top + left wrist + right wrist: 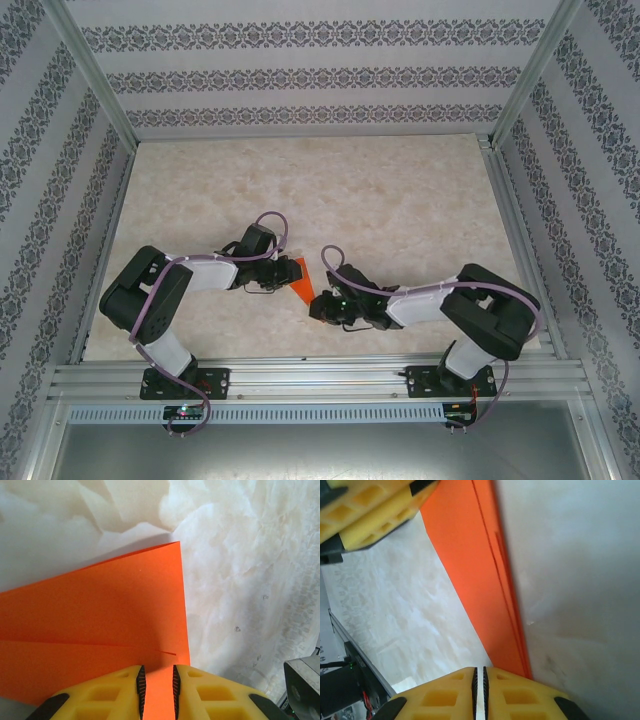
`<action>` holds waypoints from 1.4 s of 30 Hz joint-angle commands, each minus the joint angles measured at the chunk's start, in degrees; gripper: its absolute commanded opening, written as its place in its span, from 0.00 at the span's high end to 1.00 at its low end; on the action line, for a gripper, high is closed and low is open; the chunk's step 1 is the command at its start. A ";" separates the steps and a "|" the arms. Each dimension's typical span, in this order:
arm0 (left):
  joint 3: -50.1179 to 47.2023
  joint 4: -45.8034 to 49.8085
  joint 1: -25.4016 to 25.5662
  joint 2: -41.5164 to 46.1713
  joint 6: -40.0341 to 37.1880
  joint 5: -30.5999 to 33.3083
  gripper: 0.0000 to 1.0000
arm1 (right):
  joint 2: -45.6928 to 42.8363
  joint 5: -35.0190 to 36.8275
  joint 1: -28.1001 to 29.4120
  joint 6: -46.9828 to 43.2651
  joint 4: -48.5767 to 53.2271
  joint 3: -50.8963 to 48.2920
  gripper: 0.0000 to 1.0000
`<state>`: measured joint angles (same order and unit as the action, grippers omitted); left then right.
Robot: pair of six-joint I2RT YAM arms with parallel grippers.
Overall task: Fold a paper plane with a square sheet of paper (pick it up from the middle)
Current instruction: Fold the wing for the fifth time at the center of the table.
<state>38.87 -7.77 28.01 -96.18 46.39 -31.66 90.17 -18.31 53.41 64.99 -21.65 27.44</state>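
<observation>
Paper, thin, orange-red and creased into flat layers, is seen between both arms on the pale marbled table. The left gripper is narrowly parted, with orange filling the gap. The right gripper is nearly closed, its ribbed pads slightly apart beside the folded edge.

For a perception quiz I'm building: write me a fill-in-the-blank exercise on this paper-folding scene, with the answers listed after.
The square sheet of paper is ___ in colour.
Seen from above, it lies ___ the left gripper and the right gripper.
Both grippers' fingers are ___.
The narrower gap between fingers is the ___ gripper's.

Missing words: orange; between; yellow; right.
</observation>
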 commanded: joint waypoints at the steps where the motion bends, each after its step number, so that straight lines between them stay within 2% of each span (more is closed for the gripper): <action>1: -1.45 1.35 -0.06 -5.42 -0.60 6.50 0.74 | -2.01 -0.08 1.64 1.96 6.30 -5.56 0.86; 6: -1.43 1.21 -0.06 -5.08 -1.03 5.75 0.73 | -9.36 1.50 0.66 1.67 9.51 -9.18 0.85; 10: -1.61 0.45 -0.06 -4.57 -1.65 4.31 0.72 | -15.02 2.93 -0.01 -1.85 14.27 -3.52 0.84; 12: -1.91 -0.40 -0.05 -4.17 -1.91 3.38 0.72 | -15.33 4.38 -0.64 -3.62 18.11 -0.13 0.83; 14: -2.22 -1.54 -0.05 -3.13 -1.98 1.94 0.69 | -13.99 6.28 -2.14 -4.63 20.54 2.49 0.77; 18: -2.28 -1.19 0.03 1.91 -2.31 0.11 0.61 | -10.57 6.85 -6.09 -5.27 20.43 4.82 0.77; 21: -0.54 6.16 0.03 8.25 -2.60 2.33 0.48 | -8.71 7.19 -7.33 -6.06 20.64 6.01 0.77; 24: 1.33 16.00 0.22 14.68 -1.70 8.07 0.36 | -7.11 6.62 -7.53 -6.63 19.83 6.57 0.75; 26: 2.47 23.98 0.37 17.81 -0.41 13.17 0.32 | -6.11 5.61 -7.48 -6.86 18.21 6.57 0.74; 29: 3.50 31.56 0.94 20.12 1.97 17.29 0.30 | -4.63 4.39 -7.53 -7.12 15.81 6.82 0.73; 31: 4.69 35.19 2.29 19.83 3.50 18.68 0.30 | -3.78 3.90 -7.53 -7.32 14.55 7.01 0.70; 35: 8.46 39.31 5.72 16.94 6.46 20.65 0.23 | -2.76 3.38 -7.44 -7.58 13.91 7.35 0.69; 40: 16.42 45.87 8.67 10.38 10.11 25.21 0.11 | -3.39 3.54 -7.26 -7.60 13.74 6.71 0.68; 42: 20.50 49.47 9.55 6.51 10.09 26.15 0.10 | -3.71 3.71 -7.17 -7.65 13.79 6.44 0.68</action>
<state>54.92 33.47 36.16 -86.46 53.82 -9.63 86.85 -14.41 45.98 58.46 -6.96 33.28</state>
